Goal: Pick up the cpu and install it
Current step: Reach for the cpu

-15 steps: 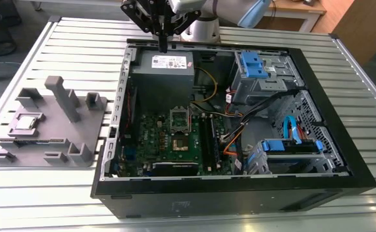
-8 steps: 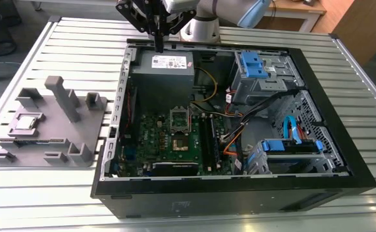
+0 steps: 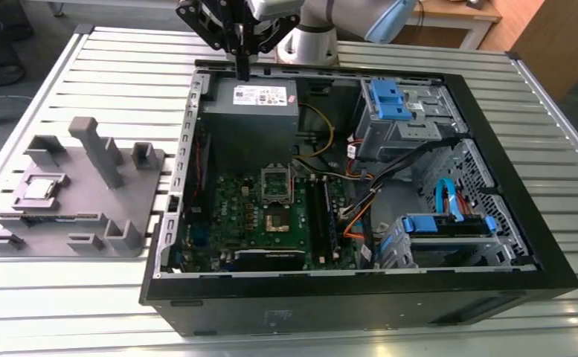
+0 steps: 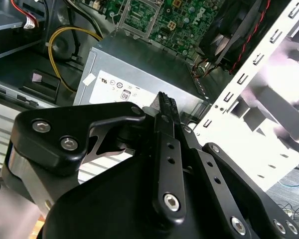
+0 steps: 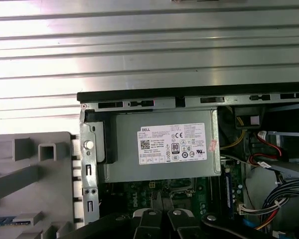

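Observation:
The cpu (image 3: 39, 187), a small square chip with a silver top, lies in a recess of the grey plastic holder (image 3: 71, 204) at the exterior view's left, outside the case. My gripper (image 3: 241, 73) hangs shut and empty over the far edge of the open computer case, just above the grey power supply (image 3: 254, 97). In the second wrist view its black fingers (image 4: 164, 107) are pressed together above the power supply (image 4: 139, 69). The green motherboard (image 3: 268, 216) lies in the case with its socket (image 3: 277, 217) uncovered and the hinged plate (image 3: 276, 181) raised.
The black case (image 3: 507, 171) holds blue drive brackets (image 3: 388, 100), cable bundles (image 3: 368, 201) and a memory stick (image 3: 314, 212) beside the socket. Upright grey posts (image 3: 95, 149) rise from the holder. All of it rests on a slatted metal table (image 3: 120, 67).

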`<action>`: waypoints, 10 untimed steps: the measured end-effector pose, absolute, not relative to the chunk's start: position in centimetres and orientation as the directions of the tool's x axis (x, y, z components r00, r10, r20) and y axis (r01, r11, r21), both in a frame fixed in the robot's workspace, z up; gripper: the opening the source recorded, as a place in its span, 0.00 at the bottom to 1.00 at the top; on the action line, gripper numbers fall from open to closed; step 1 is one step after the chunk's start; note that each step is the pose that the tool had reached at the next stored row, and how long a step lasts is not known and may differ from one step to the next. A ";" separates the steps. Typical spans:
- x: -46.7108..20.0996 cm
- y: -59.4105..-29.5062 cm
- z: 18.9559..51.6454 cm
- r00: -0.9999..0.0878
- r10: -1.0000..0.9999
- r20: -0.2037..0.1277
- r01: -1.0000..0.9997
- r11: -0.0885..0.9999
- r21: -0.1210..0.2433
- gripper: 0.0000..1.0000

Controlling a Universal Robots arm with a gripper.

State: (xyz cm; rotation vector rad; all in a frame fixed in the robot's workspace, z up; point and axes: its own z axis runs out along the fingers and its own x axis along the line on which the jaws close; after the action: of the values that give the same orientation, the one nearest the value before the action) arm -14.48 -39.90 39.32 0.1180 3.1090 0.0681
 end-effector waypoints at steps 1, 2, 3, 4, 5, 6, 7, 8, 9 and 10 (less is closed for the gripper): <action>-14.5 -39.9 39.3 -0.997 0.076 -0.028 0.075 0.996 0.045 0.11; -14.6 -39.9 39.3 -0.997 0.076 -0.028 0.075 0.996 0.045 0.11; -14.7 -39.9 39.3 -0.997 0.076 -0.028 0.075 0.996 0.045 0.11; -14.7 -39.9 39.3 -0.997 0.076 -0.028 0.075 0.996 0.045 0.11; -14.7 -39.9 39.3 -0.997 0.076 -0.028 0.075 0.996 0.045 0.11; -14.7 -39.9 39.3 -0.997 0.076 -0.028 0.075 0.996 0.045 0.11; -14.8 -39.9 39.3 -0.997 0.076 -0.028 0.075 0.996 0.045 0.11; -14.9 -39.9 39.3 -0.997 0.076 -0.028 0.075 0.996 0.045 0.11; -14.9 -39.9 39.3 -0.997 0.076 -0.028 0.075 0.996 0.045 0.11; -14.9 -39.9 39.3 -0.997 0.076 -0.028 0.075 0.996 0.045 0.11</action>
State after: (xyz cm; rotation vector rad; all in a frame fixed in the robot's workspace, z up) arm -14.89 -39.90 39.32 0.1177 3.1090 0.0680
